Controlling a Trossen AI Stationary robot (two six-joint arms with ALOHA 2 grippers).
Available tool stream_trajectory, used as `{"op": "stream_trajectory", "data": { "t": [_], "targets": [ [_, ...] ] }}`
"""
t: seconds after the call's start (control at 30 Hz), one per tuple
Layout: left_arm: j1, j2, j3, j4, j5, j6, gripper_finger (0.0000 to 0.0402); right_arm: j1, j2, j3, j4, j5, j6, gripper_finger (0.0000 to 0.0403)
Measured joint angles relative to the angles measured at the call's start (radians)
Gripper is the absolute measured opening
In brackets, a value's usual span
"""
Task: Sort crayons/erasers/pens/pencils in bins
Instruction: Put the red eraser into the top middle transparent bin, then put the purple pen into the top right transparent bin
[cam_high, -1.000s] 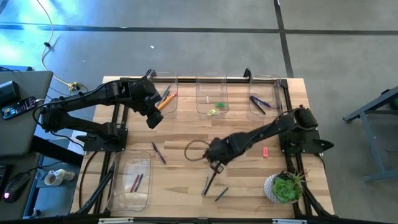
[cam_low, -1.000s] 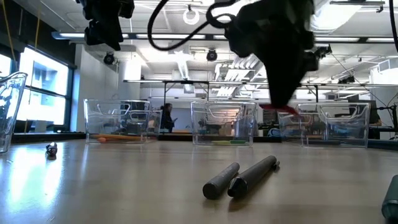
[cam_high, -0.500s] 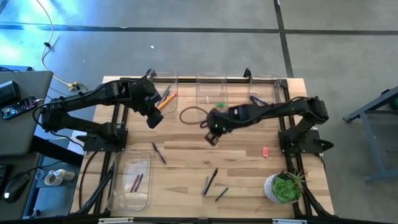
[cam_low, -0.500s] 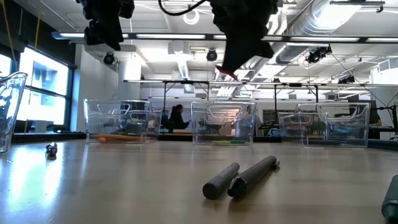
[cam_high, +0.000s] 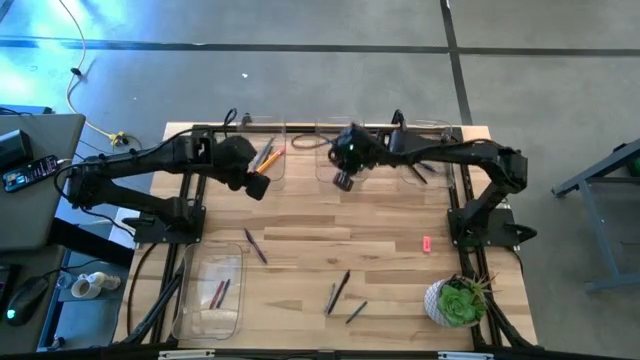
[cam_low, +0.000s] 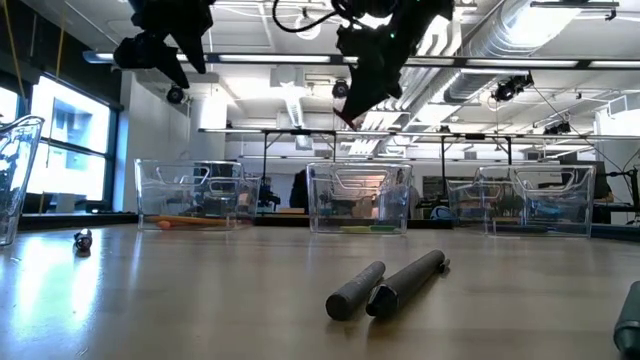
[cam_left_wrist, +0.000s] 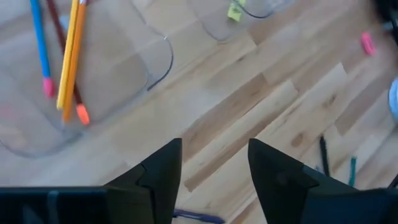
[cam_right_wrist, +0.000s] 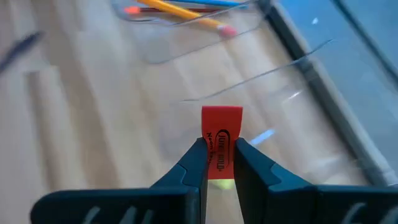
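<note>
Red eraser in right end effector, legible only from its wrist.

We saw a light wooden table carrying four clear bins: three in a row along its far edge and a longer one at the near left corner. Loose on the wood lay a purple pen, three dark sticks near the front, a pink eraser, and a potted plant at the near right corner.
</note>
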Motion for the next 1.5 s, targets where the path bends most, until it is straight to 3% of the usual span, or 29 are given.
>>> {"op": "stream_trajectory", "data": {
  "t": [0.17, 0.37, 0.87, 1.33, 1.5],
  "targets": [
    [-0.066, 0.034, 0.0, 0.0, -0.04, -0.207, 0.0192, -0.106, 0.031, 0.0, 0.012, -0.047, -0.162, 0.0041],
    [-0.146, 0.123, 0.0, -0.001, -0.081, -0.406, 0.0186, -0.19, 0.101, 0.0, 0.008, -0.124, -0.264, 0.0041],
    [-0.301, 0.379, 0.0, 0.0, -0.058, -0.798, 0.0159, -0.232, 0.166, 0.0, 0.008, -0.112, -0.338, 0.0044],
    [-0.386, 0.509, 0.0, -0.091, -0.039, -1.06, 0.0158, -0.232, 0.166, 0.0, 0.008, -0.105, -0.363, 0.0153],
    [-0.4, 0.558, 0.0, -0.12, -0.038, -1.11, 0.0158, -0.232, 0.166, 0.0, 0.009, -0.074, -0.379, 0.0173]
  ]
}}
